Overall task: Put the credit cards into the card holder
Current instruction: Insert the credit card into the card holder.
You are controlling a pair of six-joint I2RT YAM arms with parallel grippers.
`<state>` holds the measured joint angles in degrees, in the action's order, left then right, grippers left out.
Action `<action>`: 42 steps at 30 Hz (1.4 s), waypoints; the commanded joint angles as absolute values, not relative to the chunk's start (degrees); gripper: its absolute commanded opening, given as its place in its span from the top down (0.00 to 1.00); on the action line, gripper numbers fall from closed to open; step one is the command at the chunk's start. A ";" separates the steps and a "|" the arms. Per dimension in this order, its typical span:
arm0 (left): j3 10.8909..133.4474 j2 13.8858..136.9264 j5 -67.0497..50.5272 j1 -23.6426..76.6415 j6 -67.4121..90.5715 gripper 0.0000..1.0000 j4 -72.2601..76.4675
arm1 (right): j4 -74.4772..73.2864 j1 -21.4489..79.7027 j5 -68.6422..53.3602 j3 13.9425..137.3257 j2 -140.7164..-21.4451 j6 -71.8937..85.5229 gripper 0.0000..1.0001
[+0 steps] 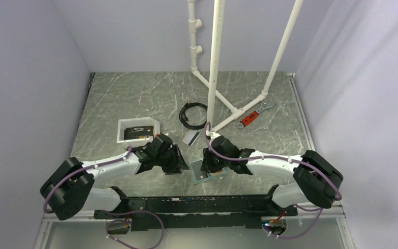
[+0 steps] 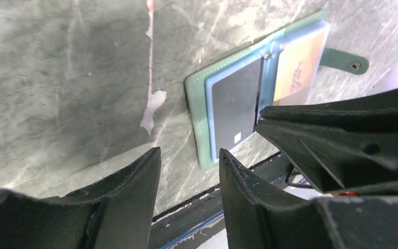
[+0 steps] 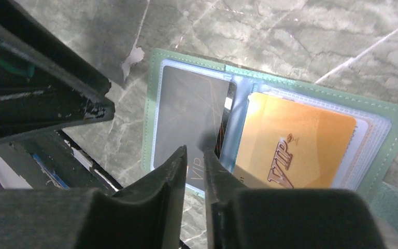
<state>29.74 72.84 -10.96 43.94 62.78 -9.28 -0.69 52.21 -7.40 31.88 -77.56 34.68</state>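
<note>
Right wrist view: the holder point(image 3: 186, 56) lies opened flat on the table point(image 3: 290, 31), directly under the right gripper point(image 3: 195, 150). Its long axis runs left to right across this view, dipping a little to the right, with the fold crossing it near the middle. A dark card point(image 3: 186, 109) sits in the left page and an orange card point(image 3: 295, 140) printed VIP sits in the right page; each card's long side runs parallel to the fold. The right gripper's fingers stand very close together with only a slit between them, down at the dark card's edge beside the fold; whether they pinch that card cannot be told. Left wrist view: the left gripper point(image 2: 190, 153) is spread, with only bare table between its fingers, and the holder lies just beyond its tips, near but apart. The holder's strap point(image 2: 344, 59) sticks out from the page farther from the left gripper. Top view: the holder sits close to the table's near edge, between the two grippers, mostly hidden by the right one. A loose grey card point(image 1: 190, 138) lies just behind it, beside a white tray point(image 1: 122, 136).
</note>
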 commanded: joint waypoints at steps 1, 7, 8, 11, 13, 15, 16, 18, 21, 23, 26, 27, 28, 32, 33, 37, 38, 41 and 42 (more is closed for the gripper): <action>28.98 72.94 -16.03 43.90 63.25 0.50 -3.95 | 0.53 52.18 -6.48 33.55 -79.43 34.69 0.84; 27.86 75.23 -18.21 43.92 65.36 0.48 3.57 | 2.67 52.13 -3.91 31.77 -82.61 36.49 0.94; 27.66 75.84 -18.80 43.92 65.79 0.48 5.21 | 2.65 52.12 -3.42 31.21 -82.74 36.97 0.96; 27.45 78.56 -20.55 43.92 66.51 0.47 9.13 | 2.73 52.12 -2.23 29.97 -82.27 38.26 0.99; 28.14 80.32 -20.81 43.96 66.52 0.47 9.65 | 2.82 52.12 -2.16 29.64 -81.96 38.39 1.00; 28.60 81.73 -21.04 44.02 66.52 0.47 10.24 | 3.05 52.12 -2.49 29.58 -81.67 38.28 1.00; 28.65 82.15 -21.02 44.05 66.63 0.47 10.79 | 3.07 52.12 -2.61 29.58 -81.59 38.17 1.00; 28.60 82.43 -20.57 44.22 66.93 0.47 12.16 | 3.08 52.16 -2.64 29.62 -81.64 38.14 1.00; 28.53 81.68 -18.84 44.56 67.18 0.56 10.99 | 3.17 52.12 -2.82 29.45 -81.40 38.06 1.00; 29.19 79.73 -15.84 45.42 66.95 0.58 6.58 | 3.09 52.12 -2.75 29.44 -81.26 37.99 1.00; 31.57 75.84 -9.23 47.33 66.28 0.50 -3.29 | 3.22 52.12 -2.79 29.50 -81.38 37.96 1.00; 31.95 74.79 -8.38 47.79 65.93 0.48 -4.36 | 3.31 52.12 -2.95 29.53 -81.59 37.97 1.00; 32.02 74.14 -8.23 47.96 65.84 0.47 -4.39 | 3.39 52.12 -3.10 29.60 -81.74 37.92 1.00; 31.48 74.32 -11.83 48.07 66.47 0.47 -0.62 | 3.44 52.12 -3.43 29.87 -82.24 37.79 1.00; 31.51 75.13 -13.00 48.08 66.57 0.47 1.26 | 3.43 52.12 -3.43 29.82 -82.14 37.72 1.00; 32.41 79.61 -15.41 48.69 67.01 0.47 3.59 | 3.45 52.12 -3.48 29.79 -81.99 37.77 1.00; 32.43 80.23 -15.58 48.88 67.06 0.48 3.95 | 3.55 52.12 -3.51 29.79 -82.00 37.78 1.00; 32.43 81.16 -15.38 49.26 67.44 0.48 4.72 | 3.65 52.12 -3.69 29.71 -82.00 37.75 1.00; 32.39 81.25 -15.24 49.38 67.49 0.47 4.82 | 3.69 52.12 -3.69 29.71 -82.00 37.68 1.00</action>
